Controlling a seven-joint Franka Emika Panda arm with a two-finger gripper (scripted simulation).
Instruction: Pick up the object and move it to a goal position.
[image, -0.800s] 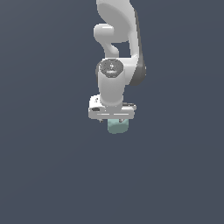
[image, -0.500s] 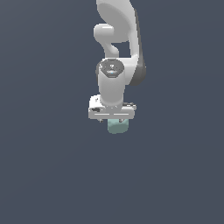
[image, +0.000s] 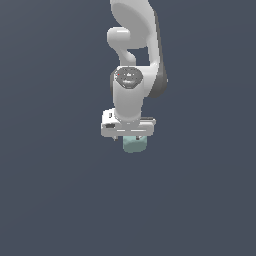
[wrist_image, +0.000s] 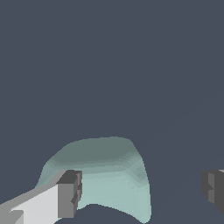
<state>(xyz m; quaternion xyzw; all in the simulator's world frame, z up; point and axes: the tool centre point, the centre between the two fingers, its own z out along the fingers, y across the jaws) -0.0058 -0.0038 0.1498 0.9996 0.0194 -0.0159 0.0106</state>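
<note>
Currently positioning for the grasp: gripper (image: 131, 136) hanging straight down from the white Panda arm (image: 134, 60), over the pale teal block (image: 134, 144).

Block showing just under the gripper body in the exterior view, its upper part hidden behind the hand. Not lying between the fingers in the wrist view, block (wrist_image: 105, 175) overlapped by one dark finger and showing on both sides of it, well apart from the other (wrist_image: 213, 189).

Jaws standing apart, wider than the block; not clamped on anything. Contact with the nearer pad not possible to confirm.

Step in hand, by judgement: the approach or early grasp, with lifting and carrying not yet done.

Next move, by judgement: turning and shifting the open gripper to line up with the block, then closing the jaws evenly on its opposite flanks. Block sitting off-centre. Rounded edges calling for pads to land on the flatter faces, low enough to avoid riding up over the curve. After that, raising and carrying to the goal.

Goal position: no marker showing in either view, so location not determinable.

Surface and room: uniform dark slate-blue field filling both views, matte. No horizon, no wall, no table edge, no shadow to separate floor from background. Whether resting on it or raised, not determinable.
</note>
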